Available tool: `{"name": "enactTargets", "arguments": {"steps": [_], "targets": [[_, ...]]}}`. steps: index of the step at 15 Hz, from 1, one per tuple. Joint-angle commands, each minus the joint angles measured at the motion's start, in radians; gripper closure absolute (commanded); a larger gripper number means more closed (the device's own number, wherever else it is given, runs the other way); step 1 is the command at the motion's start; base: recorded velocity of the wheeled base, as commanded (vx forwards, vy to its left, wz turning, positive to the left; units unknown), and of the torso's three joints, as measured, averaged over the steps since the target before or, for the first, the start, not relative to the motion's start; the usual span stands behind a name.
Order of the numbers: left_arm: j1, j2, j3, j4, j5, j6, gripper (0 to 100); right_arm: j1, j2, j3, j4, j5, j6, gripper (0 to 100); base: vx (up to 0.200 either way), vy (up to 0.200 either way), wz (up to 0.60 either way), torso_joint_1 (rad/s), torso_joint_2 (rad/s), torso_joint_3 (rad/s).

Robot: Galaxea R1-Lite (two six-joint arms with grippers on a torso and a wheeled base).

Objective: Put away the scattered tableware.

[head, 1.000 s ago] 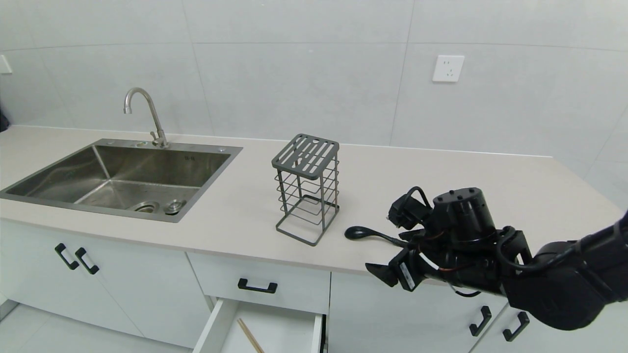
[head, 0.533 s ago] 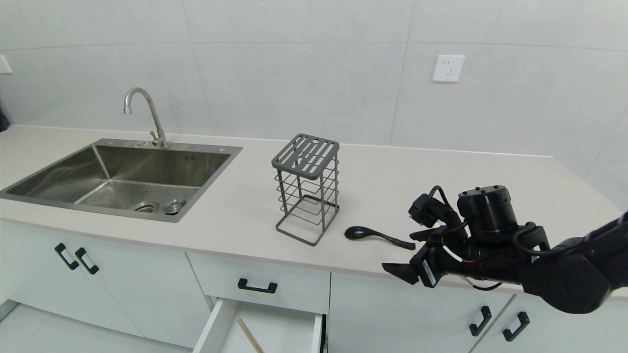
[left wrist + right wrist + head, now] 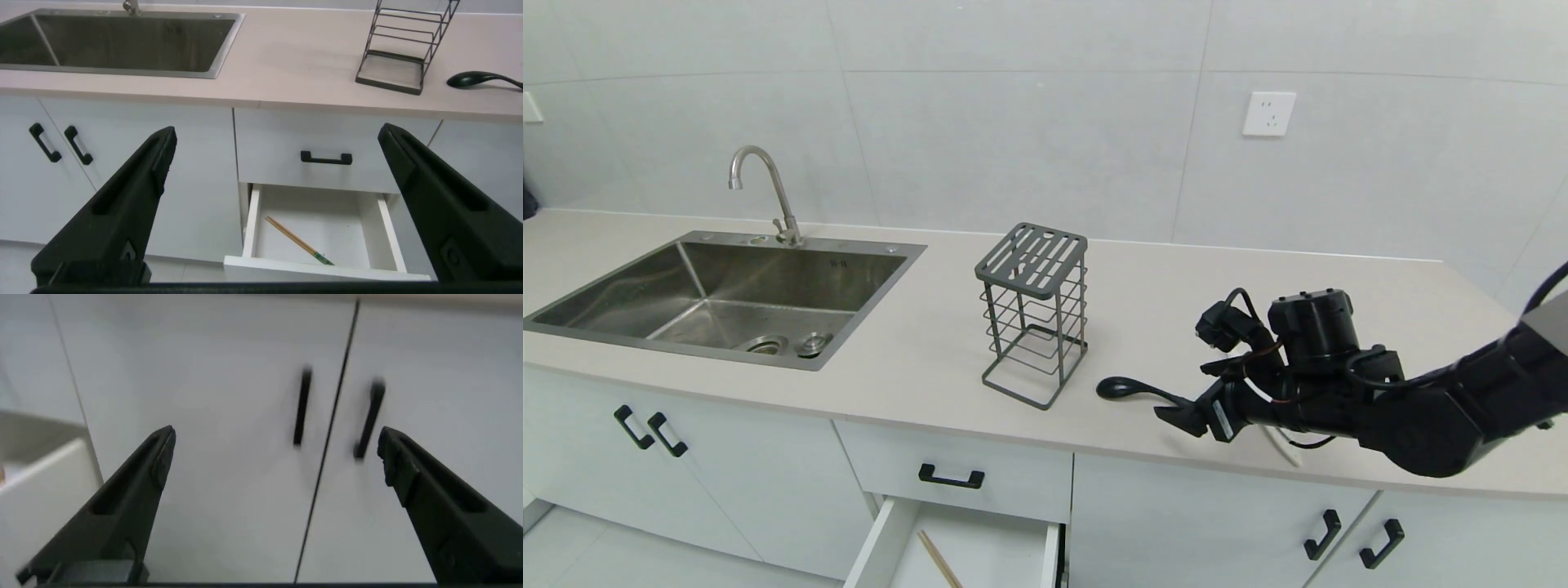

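Black spoon (image 3: 1116,387): I see it lying flat on the table (image 3: 915,351), near the front edge, bowl toward the wire rack (image 3: 1034,314) and handle running toward the right arm. It has not shifted over the last second.
Right gripper (image 3: 1191,402): its fingers are spread apart and hold nothing. It sits at the end of the spoon handle and I cannot tell whether it touches. In its own wrist view the gripper (image 3: 276,437) faces two cabinet doors (image 3: 212,457).
Change, right arm: a second ago I had the gripper in front of the table edge. Half a second ago it had drifted right, away from the spoon. It has now stayed at about the same height and closed in on the handle tip.
Left gripper (image 3: 276,137): its fingers (image 3: 122,212) are wide apart and empty. It is held above table level in front of the cabinets, facing the drawer (image 3: 319,237).
Drawer: it is pulled open below the table, as in the earlier frames.
Chopsticks (image 3: 298,241): they lie slantwise on the drawer floor, also seen from the head (image 3: 939,560).
Wire rack: it stands upright and empty between the sink (image 3: 727,294) and the spoon, unmoved.
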Motion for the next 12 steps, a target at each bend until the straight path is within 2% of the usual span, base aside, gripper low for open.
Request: {"name": "enactTargets", "arguments": {"steps": [1,12], "targets": [[0.0,0.001,0.0,0.0,0.0,0.0,0,-0.013,0.104,-0.054,-0.001,-0.011,-0.033,0,0.0,0.0,0.0,0.0,0.0,0.0],[0.0,0.001,0.0,0.0,0.0,0.0,0,-0.019,0.211,-0.14,-0.005,0.026,-0.062,0,0.0,0.0,0.0,0.0,0.0,0.0]]}}
